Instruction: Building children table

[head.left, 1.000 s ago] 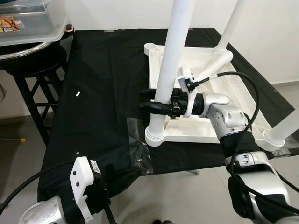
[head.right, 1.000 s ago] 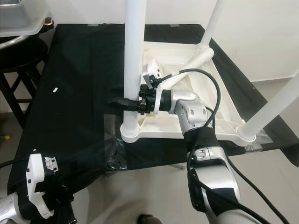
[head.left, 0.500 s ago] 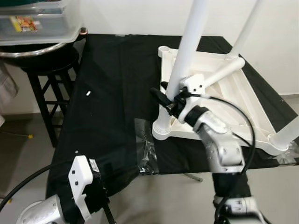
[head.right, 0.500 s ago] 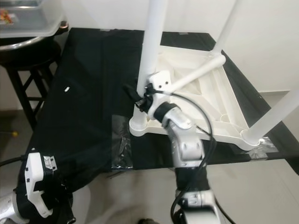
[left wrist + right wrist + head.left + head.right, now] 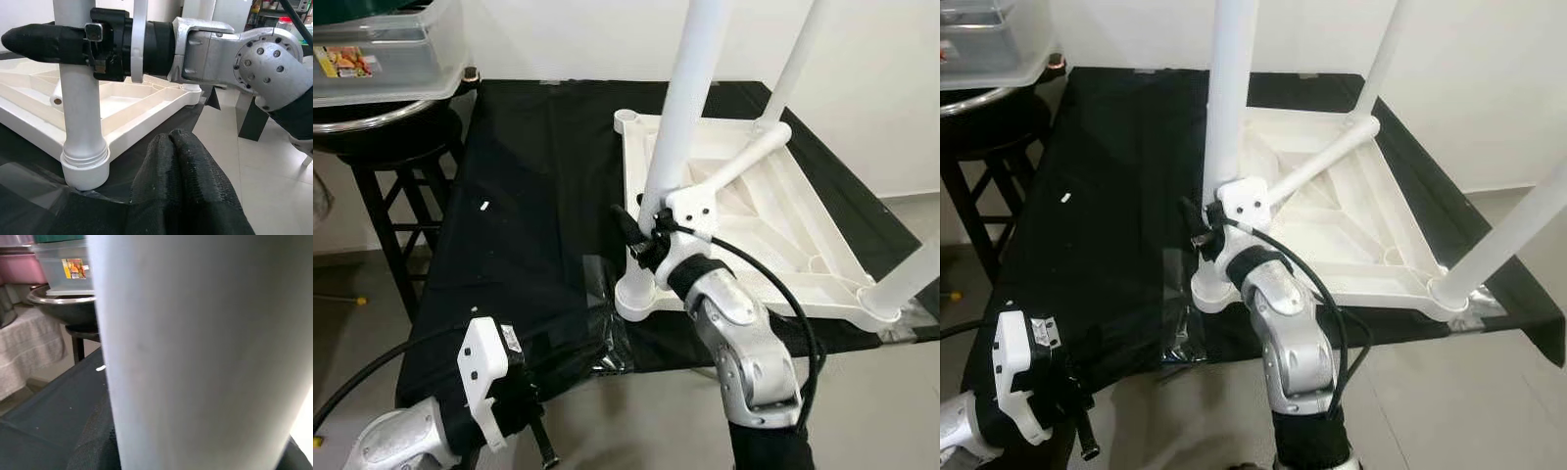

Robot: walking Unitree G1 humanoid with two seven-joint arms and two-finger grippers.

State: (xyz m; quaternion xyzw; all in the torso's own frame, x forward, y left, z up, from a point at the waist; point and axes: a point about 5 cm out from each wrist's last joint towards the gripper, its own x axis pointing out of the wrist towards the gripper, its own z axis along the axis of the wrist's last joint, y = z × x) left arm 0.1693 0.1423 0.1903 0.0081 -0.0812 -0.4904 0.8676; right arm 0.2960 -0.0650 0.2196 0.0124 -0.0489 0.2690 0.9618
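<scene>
Three white legs rise from the upturned white table top (image 5: 773,211), which lies on a black-covered table (image 5: 533,196). The right gripper (image 5: 641,230) is clamped on the nearest leg (image 5: 680,127), just above its socket (image 5: 85,164) at the top's near corner; one black finger (image 5: 46,44) crosses in front of the leg. The left gripper (image 5: 171,139) hangs low beside the black table's near edge, its fingers pressed together, pointing toward that socket. A stool (image 5: 386,147) carrying a plastic box (image 5: 382,59) stands well beyond the left gripper.
</scene>
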